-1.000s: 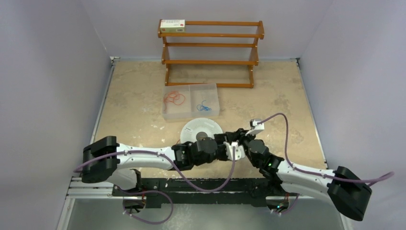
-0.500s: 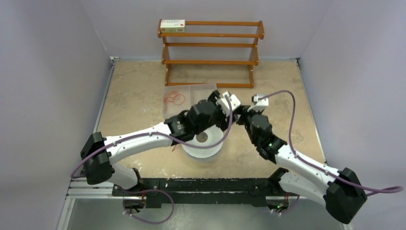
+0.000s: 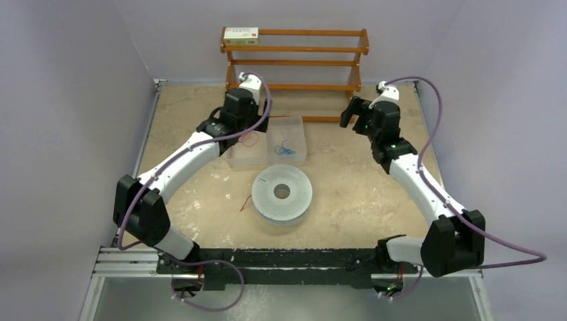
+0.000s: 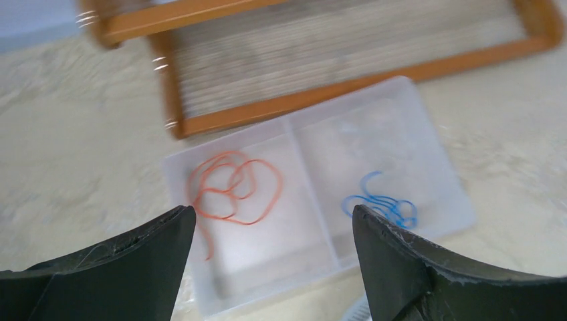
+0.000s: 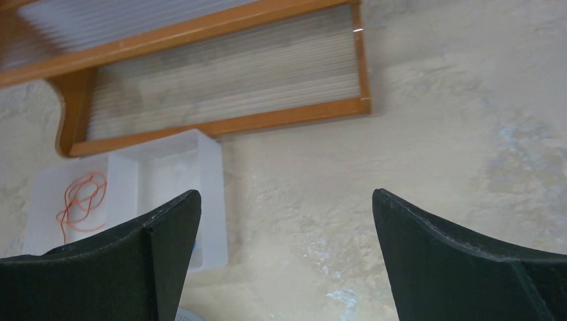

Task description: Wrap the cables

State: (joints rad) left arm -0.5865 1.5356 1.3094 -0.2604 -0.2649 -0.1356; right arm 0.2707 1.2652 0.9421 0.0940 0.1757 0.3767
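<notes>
A thin orange-red cable (image 4: 231, 190) lies coiled in the left compartment of a clear tray (image 4: 254, 267). A blue one (image 4: 381, 200) lies in the right compartment. Another thin red cable (image 3: 246, 200) lies on the table by the left side of the grey-white spool (image 3: 282, 194). My left gripper (image 4: 274, 214) hangs open above the tray's left part, nothing between its fingers. My right gripper (image 5: 286, 194) is open and empty over bare table right of the tray (image 5: 207, 200); the orange-red cable (image 5: 83, 200) shows at its far left.
A wooden rack (image 3: 294, 67) stands at the back wall with a small box (image 3: 241, 35) on its top shelf. Its lower rail runs just behind the tray (image 3: 267, 162). Thick purple cords loop off both arms. Walls close in left and right.
Both arms have swung away from the spool near the front, out to the far side, left over the tray, right beside the rack. Both grippers have opened wider.
</notes>
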